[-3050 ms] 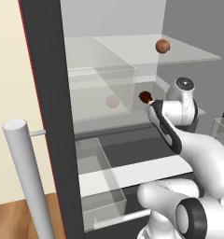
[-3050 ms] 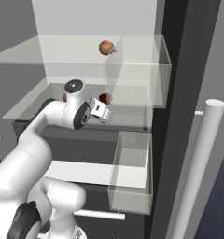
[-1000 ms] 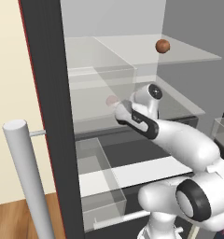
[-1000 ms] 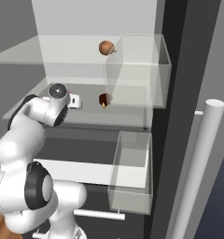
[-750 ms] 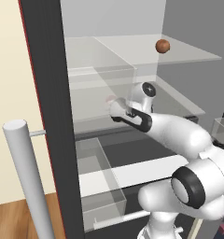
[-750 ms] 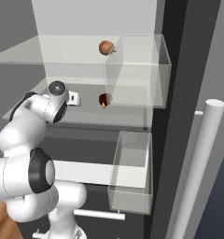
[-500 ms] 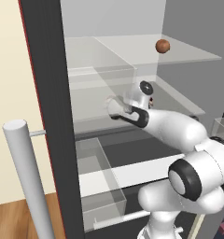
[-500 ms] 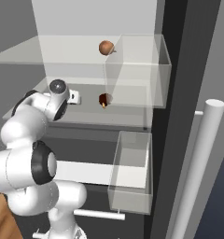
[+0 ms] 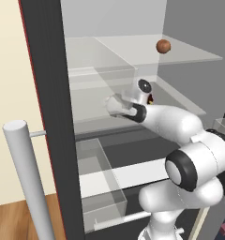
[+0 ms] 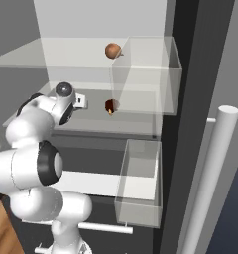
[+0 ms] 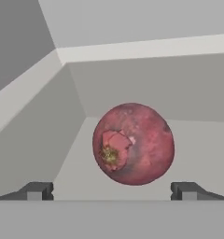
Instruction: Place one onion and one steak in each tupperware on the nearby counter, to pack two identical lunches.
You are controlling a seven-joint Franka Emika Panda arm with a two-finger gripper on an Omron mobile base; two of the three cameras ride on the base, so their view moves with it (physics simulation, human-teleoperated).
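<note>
Arm reaches into the fridge shelf, hand [image 11: 111, 190] tilted steeply down and spread wide before the purplish onion [image 11: 133, 144], seemingly untouched.

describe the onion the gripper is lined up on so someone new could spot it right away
Look inside the open fridge, on the middle shelf, at its far left end where the arm reaches in. There, straight ahead of the open gripper, lies a purplish-pink onion with a rough root scar. The other round ball, an orange-brown onion, sits one shelf higher, and the dark steak lies further right.
</note>
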